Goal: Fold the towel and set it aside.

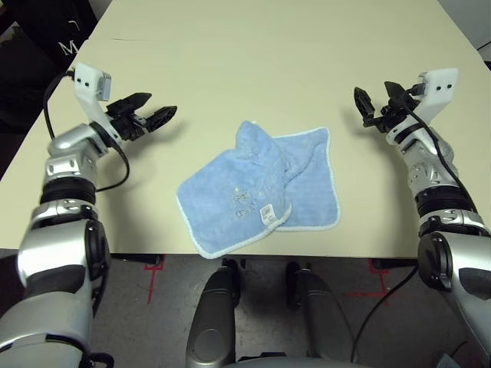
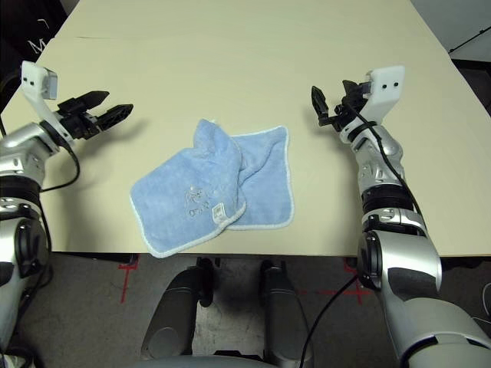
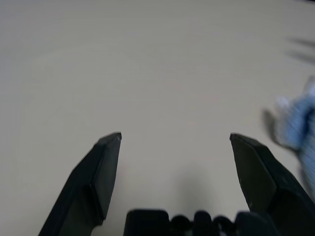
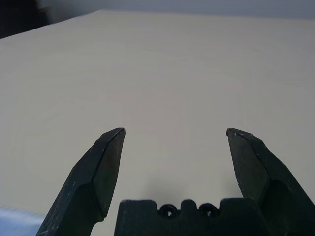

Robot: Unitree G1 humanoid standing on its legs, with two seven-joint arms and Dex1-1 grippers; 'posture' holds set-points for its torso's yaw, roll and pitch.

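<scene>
The cream worktop carries the towel near its front edge, midway between the arms, rumpled with one flap thrown loosely over the rest, so the fold looks unfinished. The left tool and right tool hang on either side, well apart from the cloth, jaws spread and empty, apparently poised to reach for it.

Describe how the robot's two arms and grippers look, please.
Both arms are silver metal with ribbed black joints. Each wrist carries a white camera block and a loose black cable. The left gripper and right gripper each have two black, wedge-shaped, pointed fingers.
</scene>
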